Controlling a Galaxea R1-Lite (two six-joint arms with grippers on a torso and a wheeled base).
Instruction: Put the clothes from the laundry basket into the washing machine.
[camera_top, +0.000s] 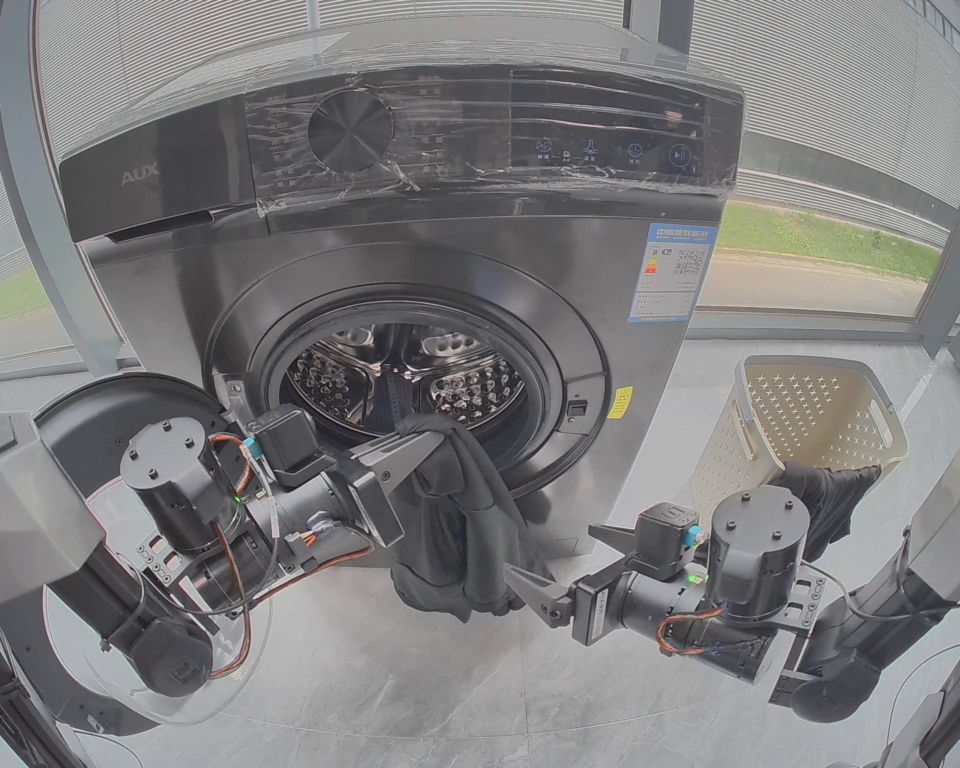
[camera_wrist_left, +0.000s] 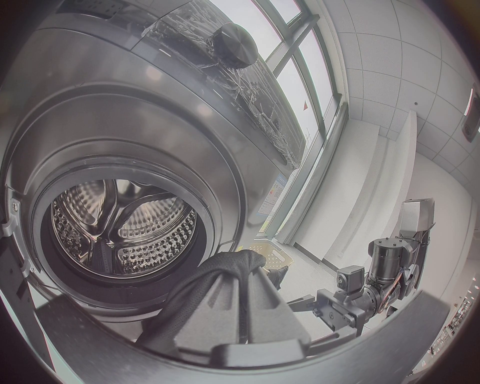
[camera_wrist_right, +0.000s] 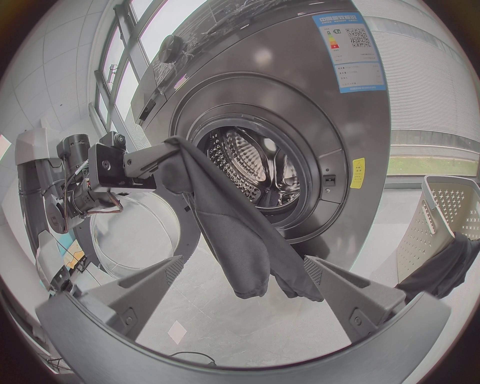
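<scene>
My left gripper (camera_top: 432, 437) is shut on a dark grey garment (camera_top: 460, 520), held just in front of the washing machine's open drum (camera_top: 400, 375). The cloth hangs down from the fingers below the door opening. In the left wrist view the garment (camera_wrist_left: 210, 280) drapes over the closed fingers, with the drum (camera_wrist_left: 120, 225) beyond. My right gripper (camera_top: 520, 585) stands open just beside the hanging cloth's lower end; in the right wrist view the garment (camera_wrist_right: 235, 235) hangs between and beyond its spread fingers (camera_wrist_right: 345, 295). A cream laundry basket (camera_top: 810, 420) at the right holds another dark garment (camera_top: 830, 500).
The washer's round glass door (camera_top: 110, 540) is swung open at the left, beside my left arm. Grey floor (camera_top: 400, 690) lies in front of the machine. Windows run behind the machine.
</scene>
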